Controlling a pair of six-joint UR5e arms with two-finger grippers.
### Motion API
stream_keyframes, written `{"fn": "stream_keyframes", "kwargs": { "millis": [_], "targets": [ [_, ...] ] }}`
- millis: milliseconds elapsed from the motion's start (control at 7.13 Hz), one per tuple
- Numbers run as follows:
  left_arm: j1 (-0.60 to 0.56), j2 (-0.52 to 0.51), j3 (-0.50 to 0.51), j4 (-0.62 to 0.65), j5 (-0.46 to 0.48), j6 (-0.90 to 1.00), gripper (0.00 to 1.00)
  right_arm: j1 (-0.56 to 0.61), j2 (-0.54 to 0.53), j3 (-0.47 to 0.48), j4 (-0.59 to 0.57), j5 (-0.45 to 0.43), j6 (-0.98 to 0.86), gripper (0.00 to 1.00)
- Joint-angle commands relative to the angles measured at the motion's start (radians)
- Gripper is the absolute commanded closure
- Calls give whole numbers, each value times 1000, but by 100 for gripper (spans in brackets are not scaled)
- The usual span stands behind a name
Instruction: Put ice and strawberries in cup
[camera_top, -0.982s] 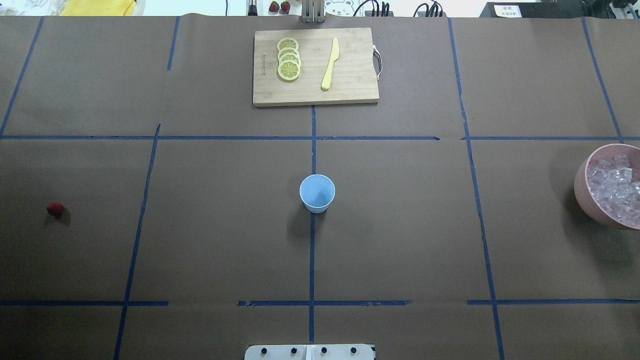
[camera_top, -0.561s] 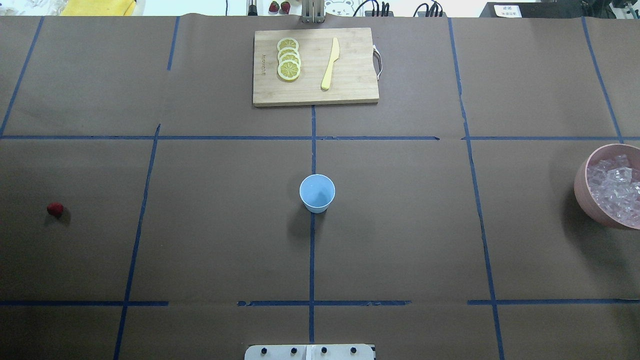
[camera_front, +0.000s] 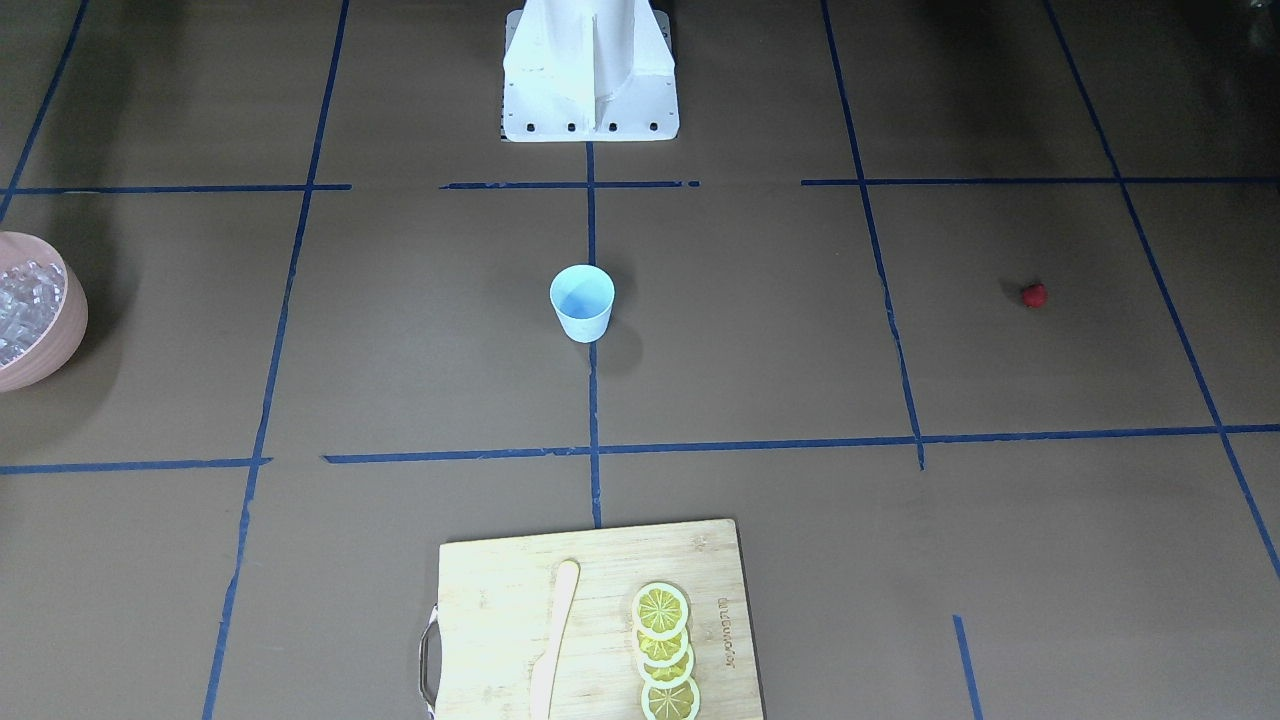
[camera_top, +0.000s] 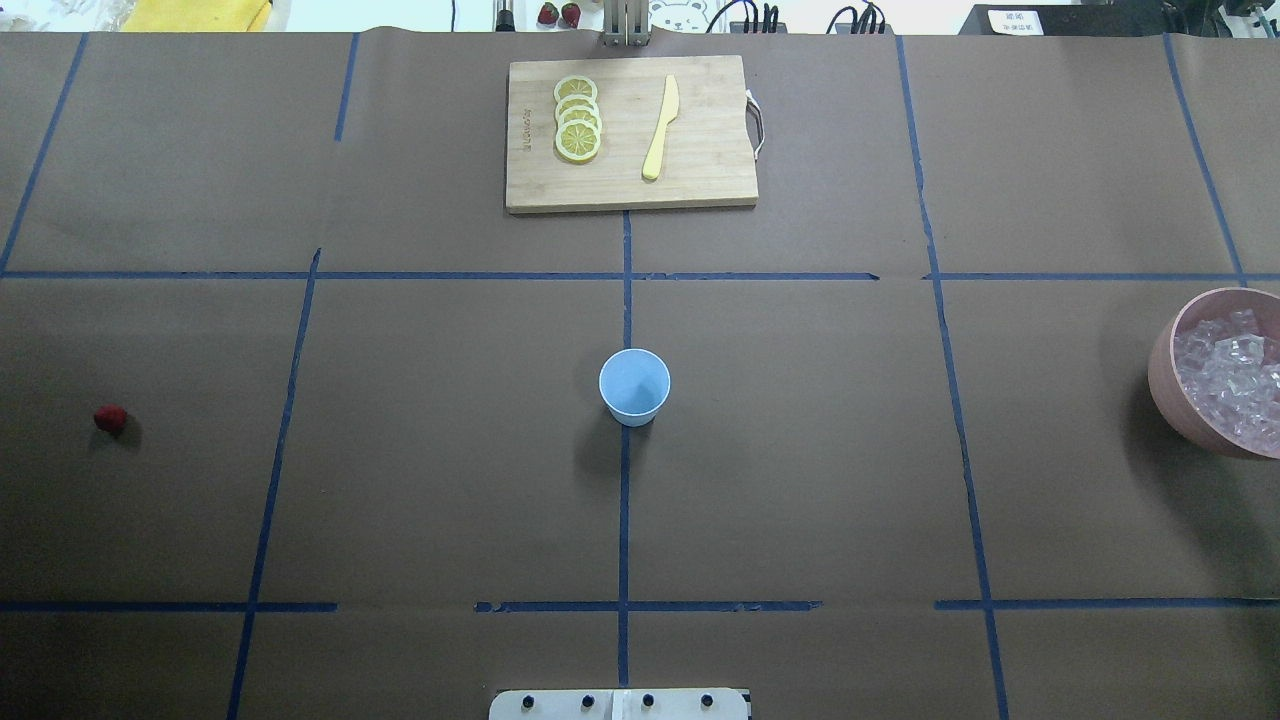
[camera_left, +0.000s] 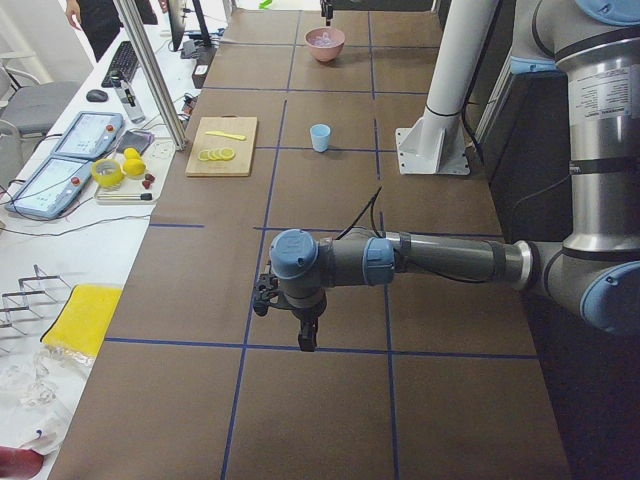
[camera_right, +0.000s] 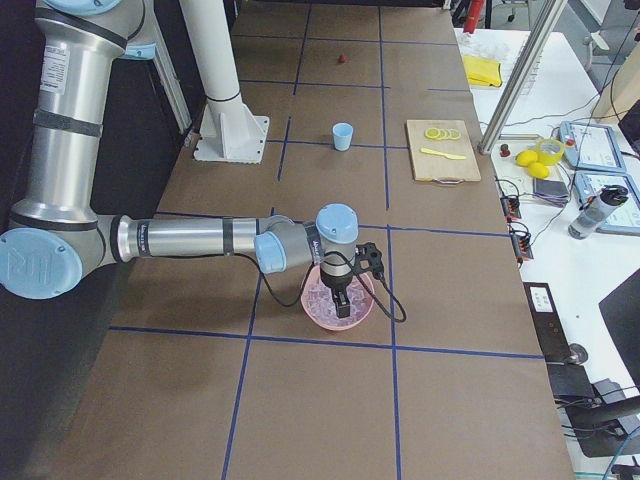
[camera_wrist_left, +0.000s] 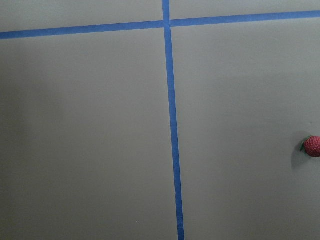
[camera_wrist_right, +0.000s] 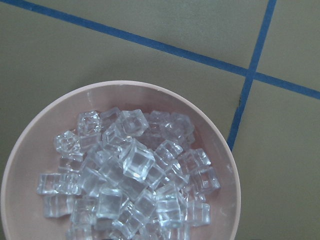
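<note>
The pale blue cup (camera_top: 634, 385) stands upright at the table's centre, also in the front view (camera_front: 582, 300). The tiny red strawberry (camera_top: 110, 418) lies far left on the table; it shows at the right edge of the left wrist view (camera_wrist_left: 313, 146). The ice (camera_wrist_right: 130, 170) fills a pink bowl (camera_top: 1160, 370) at the far right. My left gripper (camera_left: 306, 343) hangs over the table's left end. My right gripper (camera_right: 341, 305) hangs right over the ice bowl (camera_right: 312, 305). Neither shows in the overhead view, and I cannot tell whether either is open or shut.
A wooden cutting board (camera_top: 700, 170) with lemon slices (camera_top: 577, 118) and a yellow knife (camera_top: 660, 128) lies at the far middle edge. The robot's white base (camera_front: 590, 70) stands at the near edge. Blue tape lines cross the brown table.
</note>
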Motion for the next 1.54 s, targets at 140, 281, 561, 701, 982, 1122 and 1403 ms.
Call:
{"fn": "stream_keyframes", "kwargs": {
  "millis": [140,281,561,701,982,1122,1403],
  "targets": [
    [0,0,-6,0,0,-1,0,-41,14,-29,16,-2,32,20],
    [0,0,-6,0,0,-1,0,-42,12,-39,16,-2,31,22],
    [0,0,-6,0,0,-1,0,-62,14,-58,17,-7,26,22],
    [0,-1,-6,2,0,-1,0,-78,14,-64,19,-8,26,22],
    [0,0,-6,0,0,0,0,-82,15,-75,19,-10,26,23],
    [0,0,-6,0,0,0,0,-84,19,-79,20,-10,26,24],
    [0,0,-6,0,-2,0,0,-87,35,-98,19,-12,26,28]
  ]
}}
